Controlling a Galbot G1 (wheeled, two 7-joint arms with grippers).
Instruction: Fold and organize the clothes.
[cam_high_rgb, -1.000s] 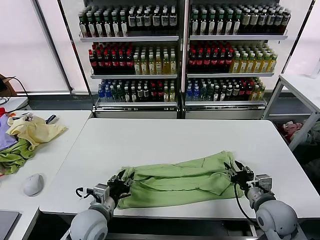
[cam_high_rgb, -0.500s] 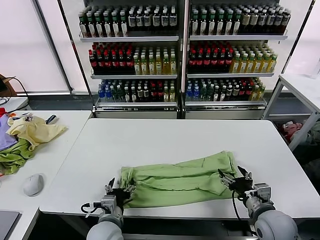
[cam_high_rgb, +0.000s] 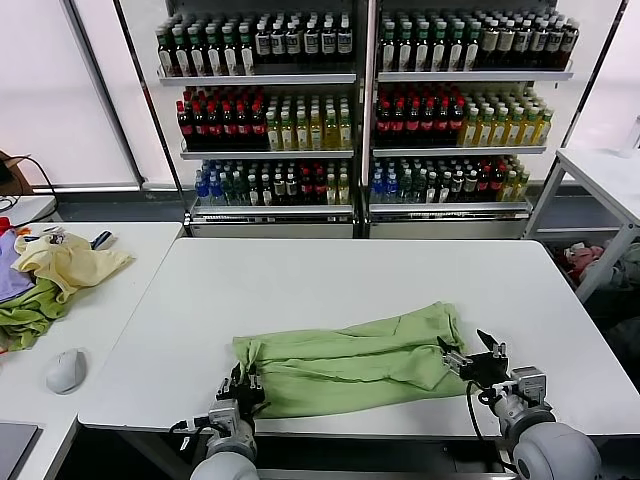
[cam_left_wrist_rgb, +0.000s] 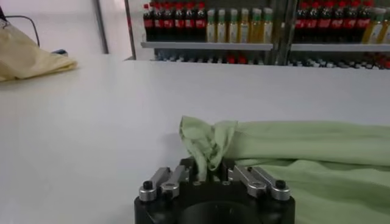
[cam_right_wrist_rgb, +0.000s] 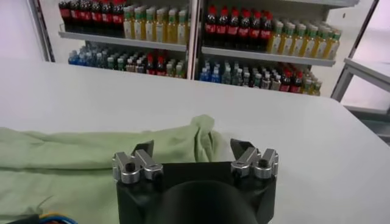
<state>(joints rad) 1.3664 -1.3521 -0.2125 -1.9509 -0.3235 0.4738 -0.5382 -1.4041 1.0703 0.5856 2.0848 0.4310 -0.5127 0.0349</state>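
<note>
While the light green polo shirt (cam_high_rgb: 345, 356) is lying folded into a long band across the near part of the white table (cam_high_rgb: 330, 275), the left gripper (cam_high_rgb: 243, 388) is closing on its near-left corner. In the left wrist view its fingers (cam_left_wrist_rgb: 189, 170) are closing around a bunched tuft of the fabric; half a second ago they were spread wide at the shirt's edge. The left end of the shirt is now sitting a little farther left than it did a second ago. The right gripper (cam_high_rgb: 472, 354) is hovering at the shirt's near-right end with its fingers (cam_right_wrist_rgb: 141, 153) spread wide, grasping nothing, after hovering over the cloth a second ago. On the side table at far left, a pale yellow garment (cam_high_rgb: 68, 262) is lying crumpled.
</note>
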